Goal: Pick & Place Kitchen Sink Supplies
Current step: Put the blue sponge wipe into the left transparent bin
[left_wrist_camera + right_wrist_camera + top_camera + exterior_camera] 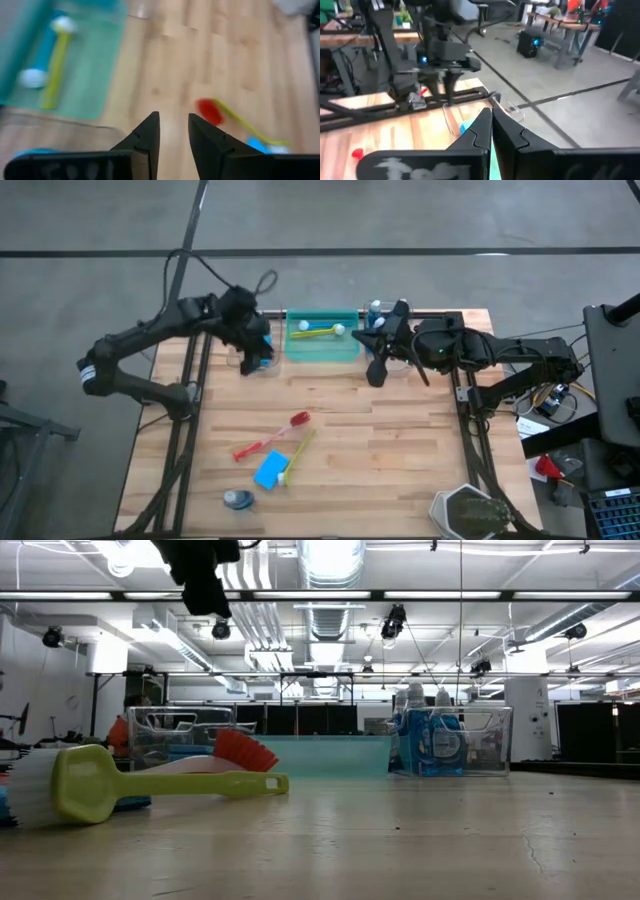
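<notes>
A pale wooden tabletop of butcher-block planks sits on a grey concrete floor. Along its far edge stands a green plastic bin, with a clear plastic bin on one side of it and another clear bin on the other. A dark, roughly hexagonal object rests at the tabletop's near right corner. Overhead, long ceiling lights and ducts run across the room.

On the pale wooden counter, a red-headed dish brush and a yellow-handled dish brush flank a flat blue rectangular sponge; the green plastic bin holds two brushes.
</notes>
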